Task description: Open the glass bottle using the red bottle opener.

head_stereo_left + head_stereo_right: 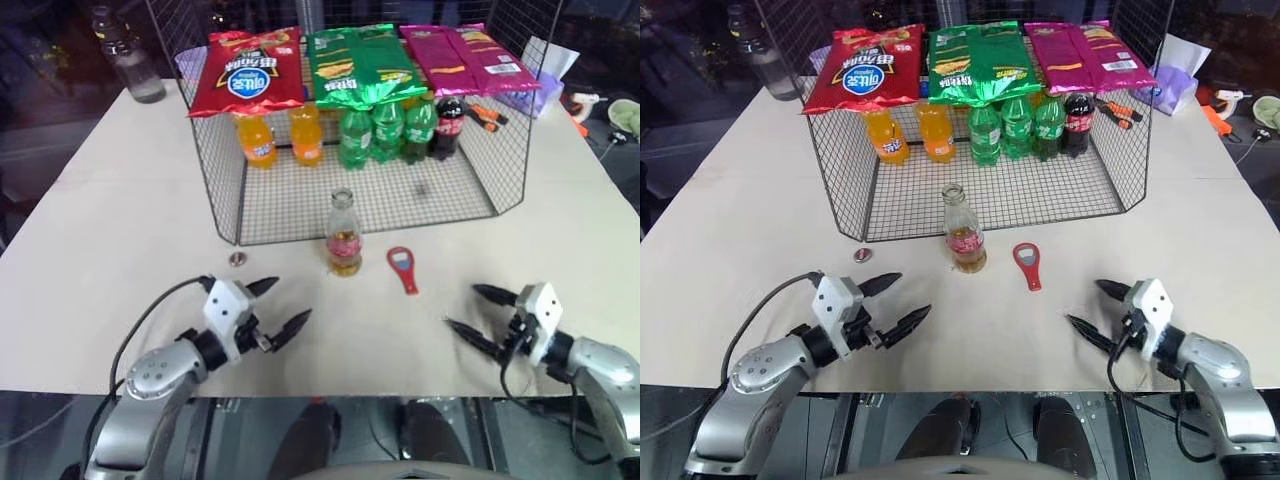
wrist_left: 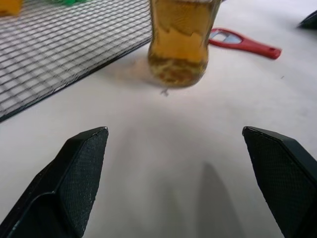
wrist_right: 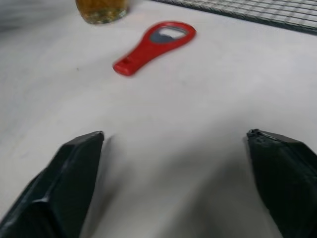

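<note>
Left gripper (image 1: 277, 306) hovers low over the table (image 1: 120, 240), fingers spread wide and empty, pointing toward the glass bottle (image 1: 343, 235). Right gripper (image 1: 480, 311) likewise hovers low, fingers released and holding nothing, aimed inward.

The bottle stands upright, uncapped, beyond and between the two sets of fingertips, nearer the left one. The red bottle opener (image 1: 403, 268) lies flat just beside it, ahead of the right fingers. A small cap (image 1: 237, 259) lies beyond the left fingers.

The wire basket (image 1: 400, 200) behind holds orange soda bottles (image 1: 280, 135) and green soda bottles (image 1: 385, 130); snack bags (image 1: 350, 60) rest on top.
</note>
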